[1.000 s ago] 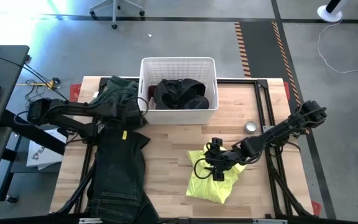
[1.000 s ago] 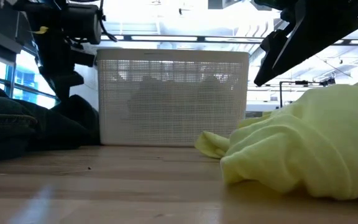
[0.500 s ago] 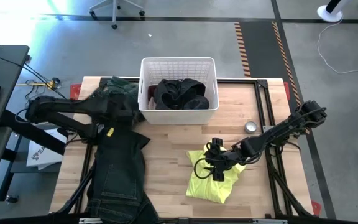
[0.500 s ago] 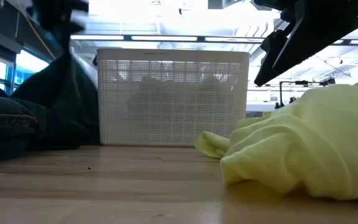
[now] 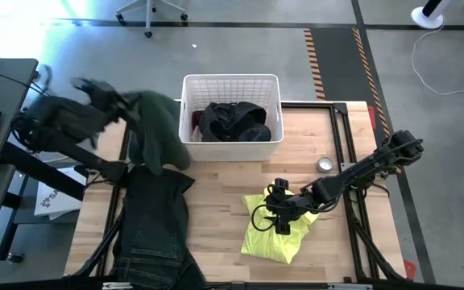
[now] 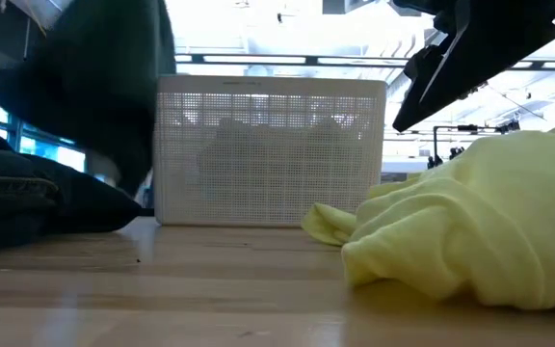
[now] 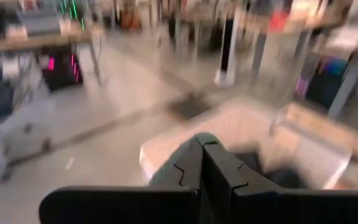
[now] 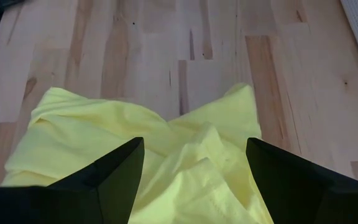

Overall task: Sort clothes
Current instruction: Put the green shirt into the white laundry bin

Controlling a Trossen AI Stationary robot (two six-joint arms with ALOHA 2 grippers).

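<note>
Two grippers here: my left gripper (image 7: 202, 163) is pinched tight on the dark green garment (image 5: 158, 129), lifted and dangling over the table's (image 5: 216, 201) far left corner beside the white basket (image 5: 232, 84). My right gripper (image 8: 194, 163) hovers spread wide over the yellow shirt (image 5: 282, 232) near the front edge, jeans (image 5: 151, 234) along the left edge.

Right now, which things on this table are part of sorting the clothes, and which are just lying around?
Part of the job:
- dark green garment, pinched in the left gripper
- jeans
- yellow shirt, under the open right gripper
- black garment
- white basket

Lying about:
- small round metal item
</note>
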